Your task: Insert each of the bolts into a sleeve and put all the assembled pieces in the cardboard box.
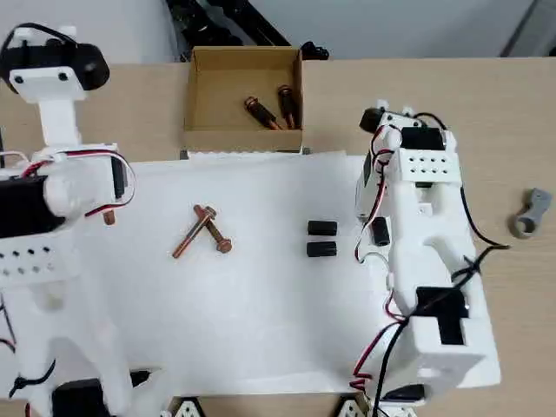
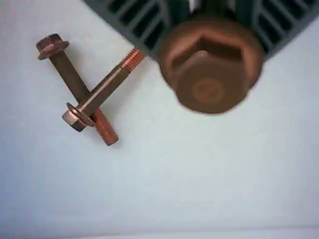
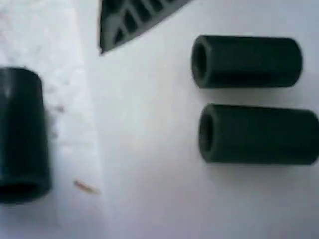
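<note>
My left gripper (image 1: 108,211) hangs over the white mat's left side, shut on a copper bolt (image 2: 209,67) whose hex head faces the left wrist camera. Two more copper bolts (image 1: 203,230) lie crossed on the mat (image 2: 84,97). Two black sleeves (image 1: 321,238) lie side by side mid-mat, their open ends showing in the right wrist view (image 3: 246,60) (image 3: 256,133). Just right of them my right gripper (image 1: 380,228) hangs empty near a third black sleeve (image 3: 20,134). The cardboard box (image 1: 198,95) stands at the back with two assembled pieces (image 1: 271,109) inside.
The white mat (image 1: 261,321) covers the table's middle, with bare room in front of the bolts and sleeves. A small grey part (image 1: 530,213) lies on the wooden table at the far right. Dark equipment sits behind the box.
</note>
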Motion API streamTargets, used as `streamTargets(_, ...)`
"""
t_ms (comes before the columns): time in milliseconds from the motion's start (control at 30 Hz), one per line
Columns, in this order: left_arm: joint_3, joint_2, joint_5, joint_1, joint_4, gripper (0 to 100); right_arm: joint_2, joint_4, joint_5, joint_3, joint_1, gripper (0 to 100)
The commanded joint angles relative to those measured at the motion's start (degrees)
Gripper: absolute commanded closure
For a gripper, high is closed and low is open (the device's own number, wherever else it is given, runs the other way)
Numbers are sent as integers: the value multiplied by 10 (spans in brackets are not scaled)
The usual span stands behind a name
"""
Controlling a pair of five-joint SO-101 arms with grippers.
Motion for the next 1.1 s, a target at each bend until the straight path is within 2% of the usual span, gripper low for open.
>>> streamTargets(0,-3,-20,-4,4,-6,994,15,-7,4,-4,1,845)
streamTargets(567,-3,-24,-5,4,-6,994,154,-114,20,-4,5,845)
streamTargets(767,-3,-25,-21,4,-4,994,173,-116,20,-4,4,848)
streamTargets(833,-3,-25,-21,4,-4,994,172,-114,20,-4,4,872)
streamTargets(967,-4,-25,-21,4,-5,994,171,-114,21,-4,4,993)
streamTargets(1067,-4,-25,-22,4,-5,994,171,-113,21,-5,4,981)
